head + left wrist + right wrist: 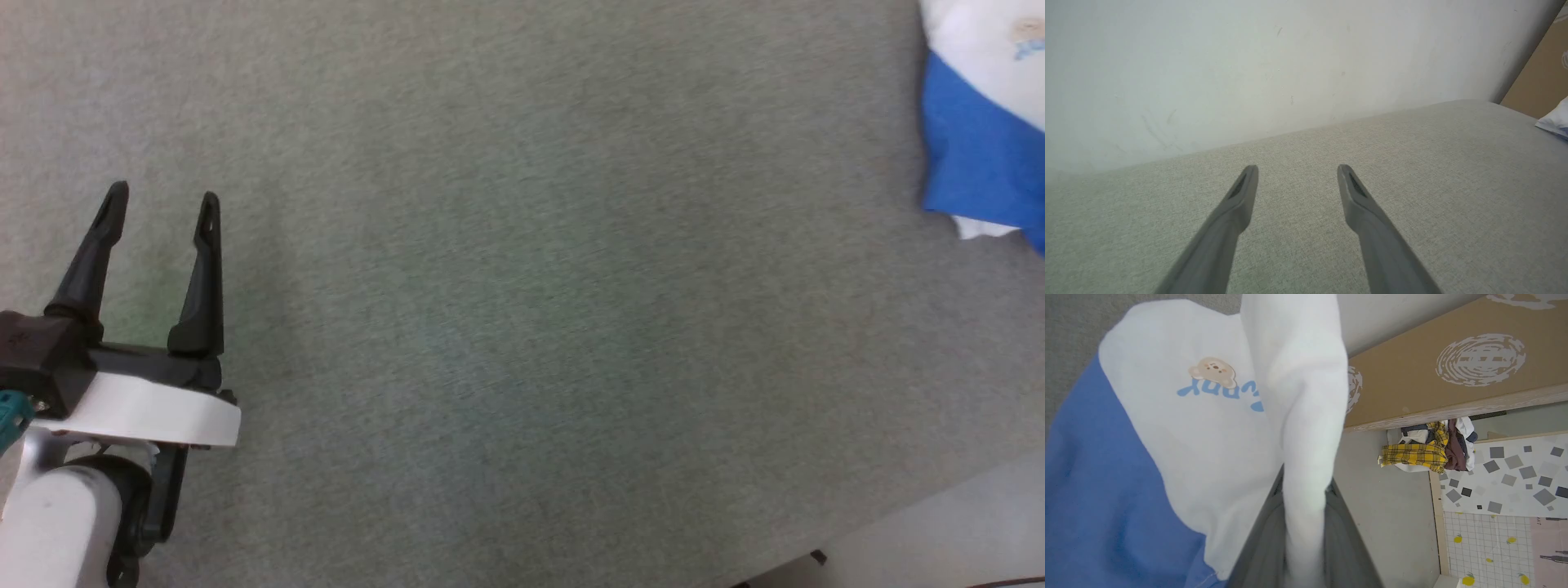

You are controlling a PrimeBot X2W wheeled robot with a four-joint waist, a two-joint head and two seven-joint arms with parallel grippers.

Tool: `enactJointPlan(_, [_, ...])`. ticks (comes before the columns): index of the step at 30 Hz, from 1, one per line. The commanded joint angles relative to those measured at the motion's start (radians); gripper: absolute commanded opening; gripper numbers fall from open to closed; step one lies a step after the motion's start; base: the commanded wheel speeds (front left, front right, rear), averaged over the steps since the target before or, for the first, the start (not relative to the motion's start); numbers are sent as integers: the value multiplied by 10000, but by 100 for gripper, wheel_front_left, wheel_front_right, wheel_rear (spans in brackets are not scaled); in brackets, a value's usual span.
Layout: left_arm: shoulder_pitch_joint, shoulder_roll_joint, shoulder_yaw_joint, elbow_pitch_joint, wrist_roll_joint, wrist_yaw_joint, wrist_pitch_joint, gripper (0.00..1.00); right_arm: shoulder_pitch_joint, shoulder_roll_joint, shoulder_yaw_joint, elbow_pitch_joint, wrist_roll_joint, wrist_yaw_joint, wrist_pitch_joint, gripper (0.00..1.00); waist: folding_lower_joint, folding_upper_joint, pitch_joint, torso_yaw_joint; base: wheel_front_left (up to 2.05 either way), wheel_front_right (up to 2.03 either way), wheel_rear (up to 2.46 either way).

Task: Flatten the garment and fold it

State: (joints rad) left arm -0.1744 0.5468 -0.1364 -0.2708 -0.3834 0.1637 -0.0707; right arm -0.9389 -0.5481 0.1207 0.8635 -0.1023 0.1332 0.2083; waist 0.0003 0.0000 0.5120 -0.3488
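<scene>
garment [1167, 428]: white body, blue sleeve, tan bear print w/ blue letters. Under it grey-green woven cover [522, 294]. Beyond garment: brown board [1412, 388] w/ white swirls, yellow plaid cloth [1412, 455], white mat [1515, 477] w/ grey squares.

Here's the left gripper [163, 194]: two long matte-black fingers [88, 265], slim and tapering, each with a small slot near its rounded tip. They grow from a chunky black mounting block [37, 347], backed by a glossy white collar [151, 415]. A teal fitting [10, 416] peeks out beside it, then comes a pale grey rounded forearm [45, 523] with a black joint [151, 502].
</scene>
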Motion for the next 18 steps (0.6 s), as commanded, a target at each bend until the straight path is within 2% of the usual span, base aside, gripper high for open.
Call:
enactJointPlan(1, [-208,59,6,9,59,38,-53,100,-268,81,-369,298,-402,-25,-246,0,-3,0,234,358,0,0,0])
enactJointPlan(2, [-217,46,0,57,50,36,-90,100,-308,116,-537,407,-586,-25,-330,29,-3,0,198,409,0,0,0])
enactJointPlan(3, [-208,22,-18,116,42,35,-132,100,-320,149,-725,484,-760,-25,-428,72,-3,0,124,464,0,0,0])
enactJointPlan(4, [-187,-11,-40,172,31,38,-172,100,-317,168,-922,525,-941,-25,-555,100,-3,0,46,511,0,0,0])
enactJointPlan(8, [-67,-201,-155,480,-44,40,-394,100,-128,241,-1507,577,-1539,-25,-1218,100,-3,0,-490,688,0,0,0])
enactJointPlan(12, [62,-384,-236,787,-158,24,-594,100,127,391,-1879,610,-1539,-25,-1790,100,-3,0,-1091,813,0,0,0])
enactJointPlan(18, [341,-830,-392,1392,-543,-51,-920,100,851,773,-1865,538,-620,-25,-2921,100,-3,0,-2456,1200,0,0,0])
